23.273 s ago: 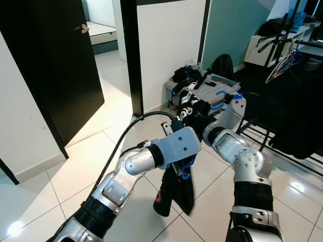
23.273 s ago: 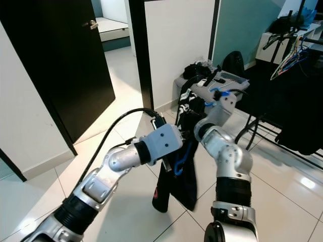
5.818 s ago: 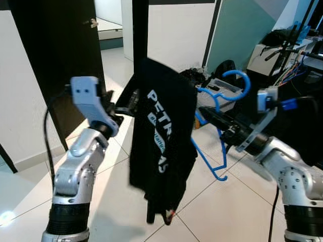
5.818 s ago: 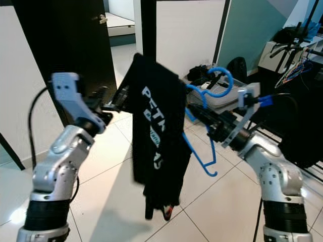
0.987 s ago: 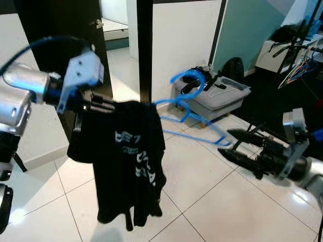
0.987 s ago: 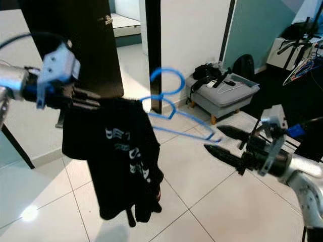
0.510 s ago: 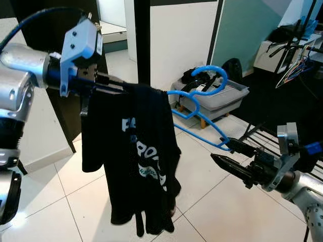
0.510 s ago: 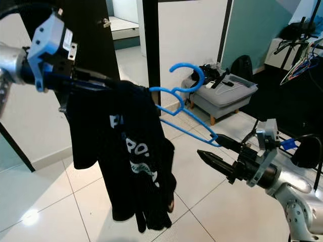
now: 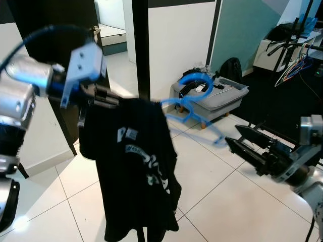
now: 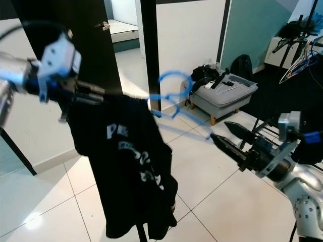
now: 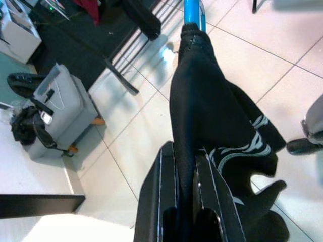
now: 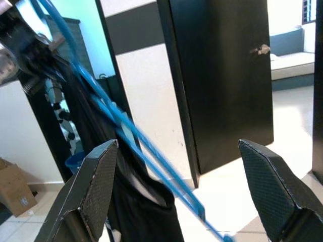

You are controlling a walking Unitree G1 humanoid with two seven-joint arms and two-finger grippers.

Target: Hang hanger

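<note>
Left tool (image 9: 108, 96) raised, fingers clamped together; right tool (image 10: 229, 137) extended forward, fingers spread.

black shirt (image 10: 126, 166) | white print, blurred | "PE" legible only

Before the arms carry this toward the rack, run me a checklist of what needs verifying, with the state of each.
1. Left gripper clamped on the black shirt: ok, jaws shut on the cloth.
2. Shirt threaded on the blue hanger: ok on the left gripper's side; the far end is bare.
3. Right gripper holding the hanger: not ok, jaws open, hanger's end just off the fingertips.
4. Hanger steady: not ok, it is moving.
5. Shirt clear of the floor: cannot tell, the hem runs out of frame.
6. Clothes rack within reach: cannot tell; it stands behind on the right.
</note>
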